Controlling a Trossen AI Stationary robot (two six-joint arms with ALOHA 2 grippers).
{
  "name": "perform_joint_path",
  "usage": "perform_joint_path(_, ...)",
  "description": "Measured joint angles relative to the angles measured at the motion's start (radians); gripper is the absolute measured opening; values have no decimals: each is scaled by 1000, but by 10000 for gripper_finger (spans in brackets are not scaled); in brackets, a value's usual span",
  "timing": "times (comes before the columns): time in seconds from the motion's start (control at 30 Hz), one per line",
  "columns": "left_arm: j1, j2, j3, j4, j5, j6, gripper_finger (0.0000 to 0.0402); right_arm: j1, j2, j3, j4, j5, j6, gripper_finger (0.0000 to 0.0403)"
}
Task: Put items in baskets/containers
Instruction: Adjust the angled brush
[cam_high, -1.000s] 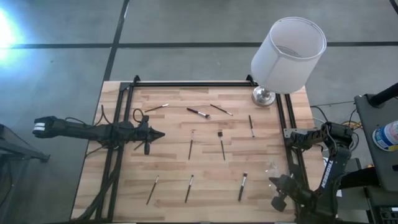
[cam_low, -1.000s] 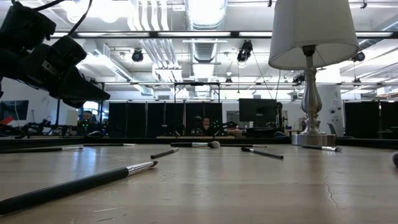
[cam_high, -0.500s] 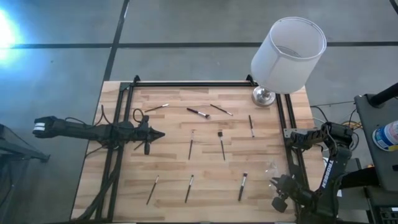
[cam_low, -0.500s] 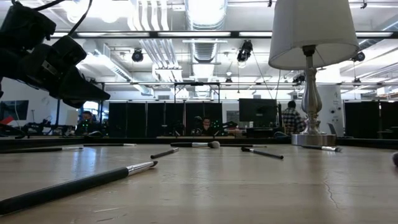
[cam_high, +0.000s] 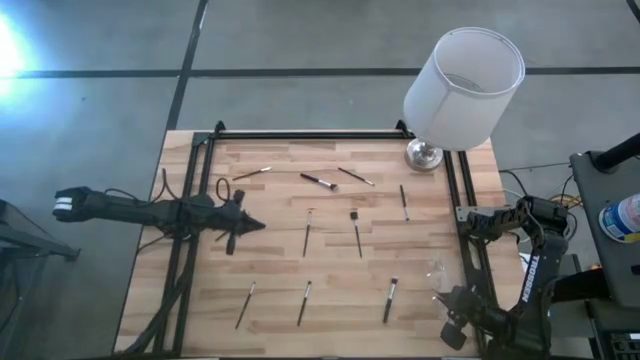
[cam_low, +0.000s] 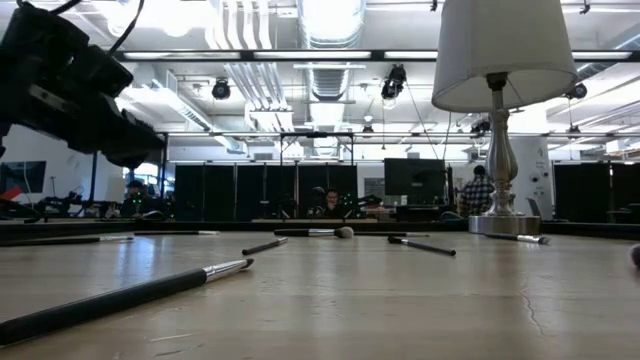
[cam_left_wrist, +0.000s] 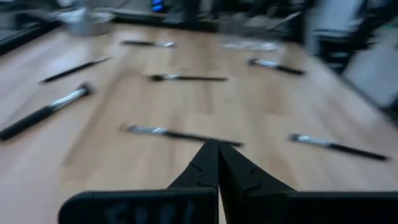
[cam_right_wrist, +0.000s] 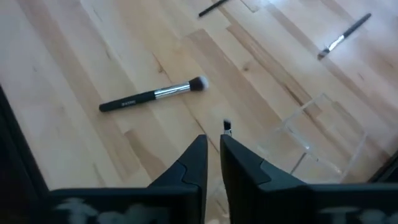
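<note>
The left gripper (cam_high: 258, 224) is positioned over the table's (cam_high: 280, 270) left-centre area, above the wood, with its fingers (cam_left_wrist: 208, 163) pressed together and nothing held between them. In the low view it is seen raised at the upper left (cam_low: 150, 158).

The right gripper (cam_high: 437, 298) is located at the table's near right edge. In the right wrist view (cam_right_wrist: 213, 146) its fingers are seen almost together, with a narrow slit between them, and nothing is held. The clear tray (cam_right_wrist: 323, 134) lies just beside that gripper on the wood; in the high view (cam_high: 437, 270) it is only faintly visible.

10 brushes are counted on the table in the high view, one of them partly hidden under the left gripper. 4 lie along the far side (cam_high: 251, 173), (cam_high: 318, 181), (cam_high: 356, 177), (cam_high: 404, 201). 2 lie at the centre (cam_high: 307, 238), (cam_high: 356, 232). 3 lie along the near side (cam_high: 245, 304), (cam_high: 304, 302), (cam_high: 389, 299). One more is seen in the tray. A lamp (cam_high: 463, 88) stands at the far right corner.
</note>
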Motion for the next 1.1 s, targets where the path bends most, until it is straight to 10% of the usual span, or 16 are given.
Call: perform_joint_path(1.1,0,41,0,65,108,16,0,-201,-11,-7,96,-286,-68,222)
